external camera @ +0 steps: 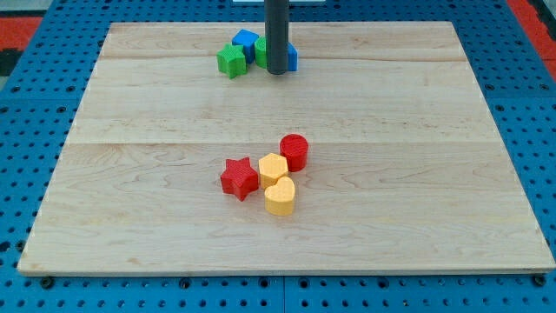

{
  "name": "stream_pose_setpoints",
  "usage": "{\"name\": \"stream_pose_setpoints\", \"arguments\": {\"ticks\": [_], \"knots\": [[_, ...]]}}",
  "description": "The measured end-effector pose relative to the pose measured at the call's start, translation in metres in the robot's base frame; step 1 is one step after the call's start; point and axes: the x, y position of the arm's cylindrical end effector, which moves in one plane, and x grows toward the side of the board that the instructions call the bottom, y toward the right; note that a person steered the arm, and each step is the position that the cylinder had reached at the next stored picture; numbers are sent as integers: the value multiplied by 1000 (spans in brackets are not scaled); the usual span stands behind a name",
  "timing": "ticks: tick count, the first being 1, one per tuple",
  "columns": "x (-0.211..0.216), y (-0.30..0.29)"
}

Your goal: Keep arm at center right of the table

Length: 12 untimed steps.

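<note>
Tip (pixel 277 71) of the dark rod is seen planted near the view's top, roughly centered left to right, right in the middle of a little cluster of blocks. No fingers are fitted to this arm (it just ends in the straight rod), so nothing can be said about them being apart or together. The rod comes straight down from the top edge of the view.

Around the tip, four blocks are bunched up. A green star-ish block (pixel 231 61) sits to the view's left of the tip, a blue block (pixel 246 40) is set just behind that one, toward the view's top, and a second green block (pixel 261 50) is partly hidden right beside the rod. A second blue block (pixel 292 58) pokes out on the view's right of the rod, looking like it's touching it; its shape can't be made out.

Well apart from that, toward the view's bottom and near the middle of the wooden desk (pixel 434 174), another group is found: a red star (pixel 239 177), a yellow hexagon-like block (pixel 273 167) just to its right, a red cylinder (pixel 294 151) up and to the right of that, and a yellow heart (pixel 280 196) at the bottom of the bunch. These four are packed close together, pretty much touching.

A blue pegboard surface (pixel 35 130) is visible around the desk.
</note>
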Motion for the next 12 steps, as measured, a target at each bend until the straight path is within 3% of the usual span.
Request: {"name": "stream_pose_setpoints", "arguments": {"ticks": [8, 10, 11, 12], "knots": [[8, -3], [34, 39], [82, 105], [121, 115]]}}
